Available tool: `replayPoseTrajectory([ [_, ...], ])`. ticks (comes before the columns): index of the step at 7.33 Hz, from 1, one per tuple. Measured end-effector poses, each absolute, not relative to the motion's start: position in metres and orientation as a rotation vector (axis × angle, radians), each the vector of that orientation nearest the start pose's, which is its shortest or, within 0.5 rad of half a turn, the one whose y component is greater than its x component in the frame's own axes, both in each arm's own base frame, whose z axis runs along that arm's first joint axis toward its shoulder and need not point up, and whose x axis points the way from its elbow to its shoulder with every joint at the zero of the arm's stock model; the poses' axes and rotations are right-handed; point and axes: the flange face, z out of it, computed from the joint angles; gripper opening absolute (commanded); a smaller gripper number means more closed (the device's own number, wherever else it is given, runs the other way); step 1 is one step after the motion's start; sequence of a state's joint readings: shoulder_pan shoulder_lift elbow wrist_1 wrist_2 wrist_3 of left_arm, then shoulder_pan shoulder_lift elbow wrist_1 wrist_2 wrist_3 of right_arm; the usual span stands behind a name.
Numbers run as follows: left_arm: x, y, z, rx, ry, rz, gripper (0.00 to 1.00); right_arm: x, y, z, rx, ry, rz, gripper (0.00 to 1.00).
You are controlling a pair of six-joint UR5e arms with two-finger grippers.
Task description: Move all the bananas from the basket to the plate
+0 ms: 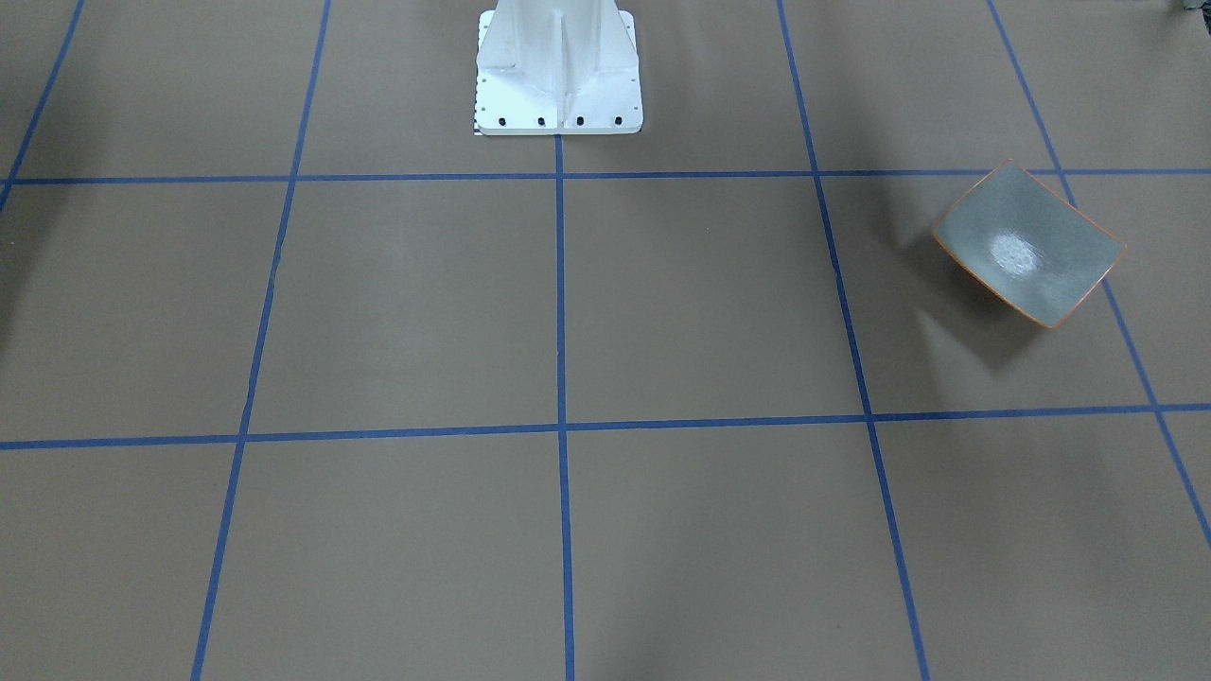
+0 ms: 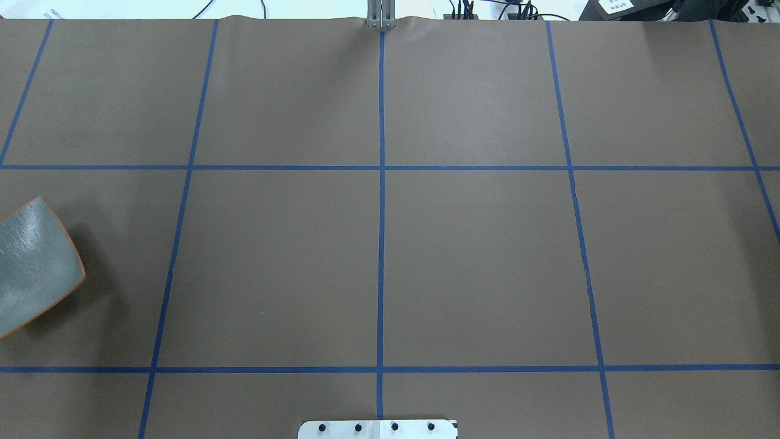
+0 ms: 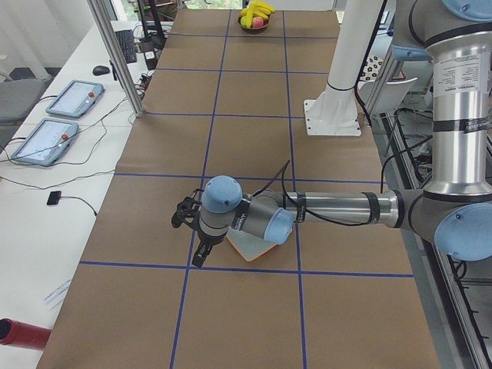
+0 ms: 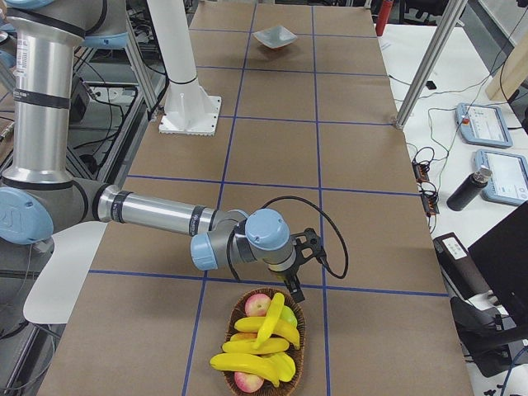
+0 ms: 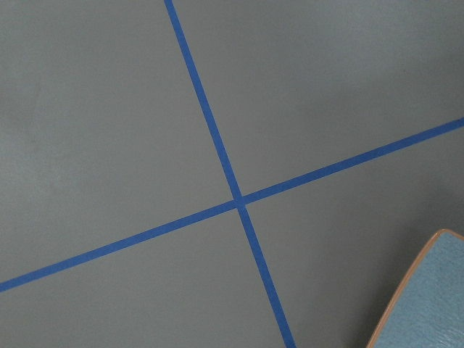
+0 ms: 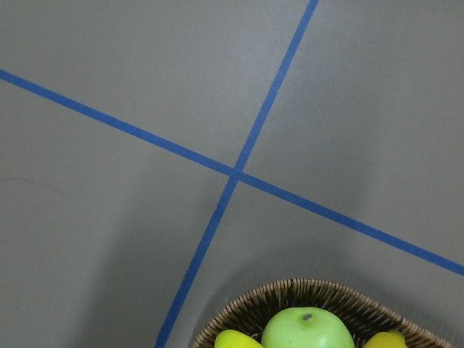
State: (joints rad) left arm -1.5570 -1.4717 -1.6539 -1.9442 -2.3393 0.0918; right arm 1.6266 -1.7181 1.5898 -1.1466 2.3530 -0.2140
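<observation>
Bananas [image 4: 256, 346] lie heaped in the basket [image 4: 302, 330] at the bottom centre of the right side view, a green apple [image 6: 307, 330] among them. The plate [image 1: 1026, 243] sits at the right of the front view, tilted on the table [image 1: 700, 312] with nothing on it. In the left side view the left gripper [image 3: 197, 260] hangs beside the plate, near the frame's middle. The right gripper [image 4: 299, 268] hangs just above the basket's far rim. Both grippers are open.
</observation>
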Motion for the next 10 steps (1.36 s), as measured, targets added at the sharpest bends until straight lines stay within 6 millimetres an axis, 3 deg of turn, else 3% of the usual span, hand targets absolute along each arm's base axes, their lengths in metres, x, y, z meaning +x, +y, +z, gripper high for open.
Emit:
replayPoseTrajectory([
  [4, -0.058, -0.469, 0.624, 0.371, 0.748, 0.236, 1.00, 0.091, -0.471, 0.643, 0.394, -0.739, -0.208, 1.00],
  [5, -0.058, -0.469, 0.624, 0.371, 0.748, 0.236, 1.00, 0.091, -0.475, 0.644, 0.392, -0.733, -0.202, 1.00],
  [7, -0.058, -0.469, 0.624, 0.372, 0.748, 0.237, 1.00, 0.095, -0.458, 0.667, 0.383, -0.674, -0.261, 0.97],
  [10, -0.057, -0.469, 0.624, 0.371, 0.752, 0.238, 1.00, 0.096, -0.428, 0.702, 0.393, -0.586, -0.497, 0.86],
])
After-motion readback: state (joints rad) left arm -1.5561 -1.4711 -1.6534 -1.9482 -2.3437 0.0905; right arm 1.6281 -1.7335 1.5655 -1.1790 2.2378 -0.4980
